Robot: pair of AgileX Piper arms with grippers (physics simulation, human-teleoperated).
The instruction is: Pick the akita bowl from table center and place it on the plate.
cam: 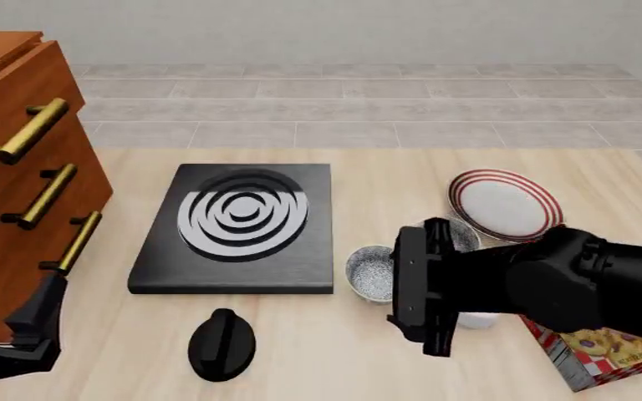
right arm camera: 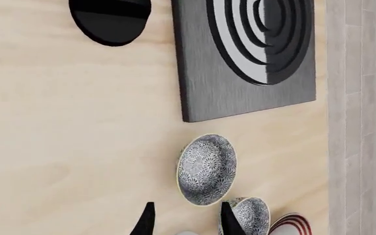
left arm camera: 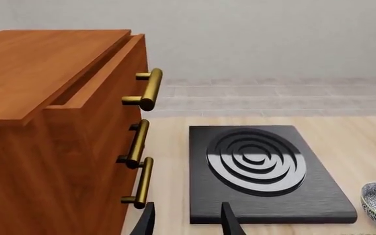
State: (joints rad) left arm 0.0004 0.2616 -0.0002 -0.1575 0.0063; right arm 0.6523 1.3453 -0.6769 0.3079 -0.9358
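The akita bowl (cam: 370, 272), speckled grey-white inside with a pale rim, stands upright at the table's centre, just right of the black burner slab. In the right wrist view the akita bowl (right arm camera: 206, 169) lies a little ahead of my right gripper (right arm camera: 188, 223), which is open and holds nothing. Seen from the front, the right gripper (cam: 413, 288) hovers just right of the bowl. A twin bowl (right arm camera: 254, 215) sits beside it, toward the red-striped plate (cam: 506, 205). My left gripper (left arm camera: 188, 224) is open and empty near the cabinet, far from the bowl.
A wooden drawer cabinet (cam: 14, 167) with brass handles fills the left side. The black burner slab (cam: 237, 227) lies centre-left, with a black knob (cam: 221, 342) in front of it. A white ramekin (cam: 480, 320) and a cracker box (cam: 602, 351) sit under the right arm.
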